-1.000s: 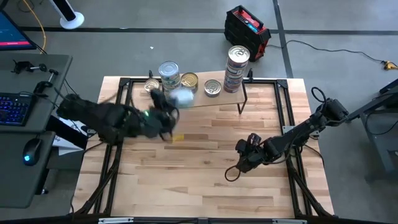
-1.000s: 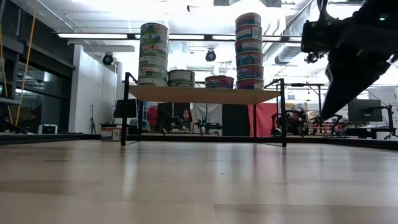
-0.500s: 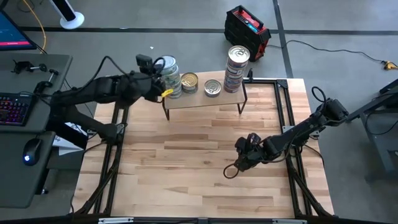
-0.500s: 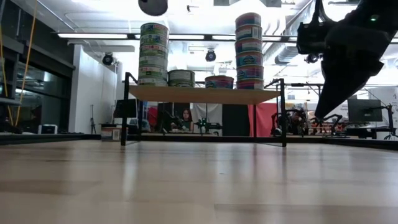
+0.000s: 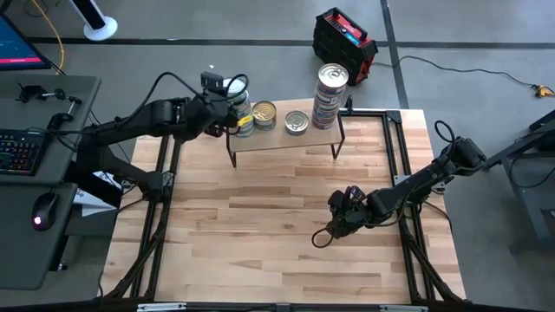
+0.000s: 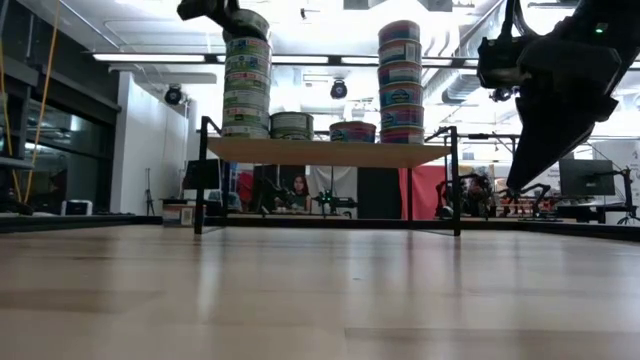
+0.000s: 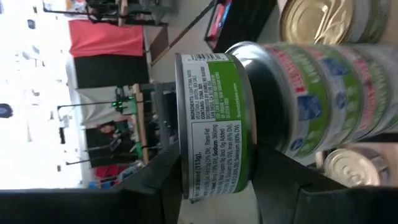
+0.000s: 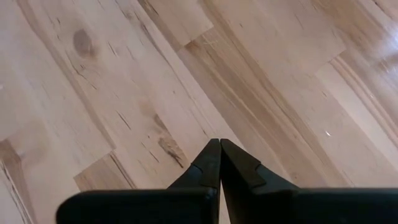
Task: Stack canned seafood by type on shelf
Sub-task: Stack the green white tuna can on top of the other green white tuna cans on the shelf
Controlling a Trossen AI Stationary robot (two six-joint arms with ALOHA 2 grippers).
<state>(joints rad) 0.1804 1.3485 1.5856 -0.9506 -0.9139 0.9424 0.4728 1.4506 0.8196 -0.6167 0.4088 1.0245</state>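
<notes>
Table (image 5: 277, 251): large pale wood top filling the centre and lower part of the high view.

Shelf (image 5: 282, 139): small light board on thin black legs, upper centre of the high view; mid-frame in the low view (image 6: 330, 152).

Left stack of tins (image 6: 247, 90): tall column on the shelf's left end in the low view, green-banded labels.

Right stack of tins (image 5: 330, 94): matching tall column at the shelf's right end, upper centre-right of the high view.

Right gripper (image 5: 340, 227): centre-right of the high view, hovering over bare table, fingers pressed together, nothing between them.

Left gripper (image 5: 232, 108): upper left of centre in the high view, at the top of the left stack, fingers straddling the green-labelled tin (image 7: 214, 124) that sits tilted against the stack's top. Whether the grip is firm or loosening, cannot tell.

Two tins, one gold-lidded, one silver-lidded: single, between the stacks.

Handling, judged: tins rigid, moderately heavy, smooth-sided and prone to slip; take by the curved side wall across the width. Tall stacks likely topple if nudged.
</notes>
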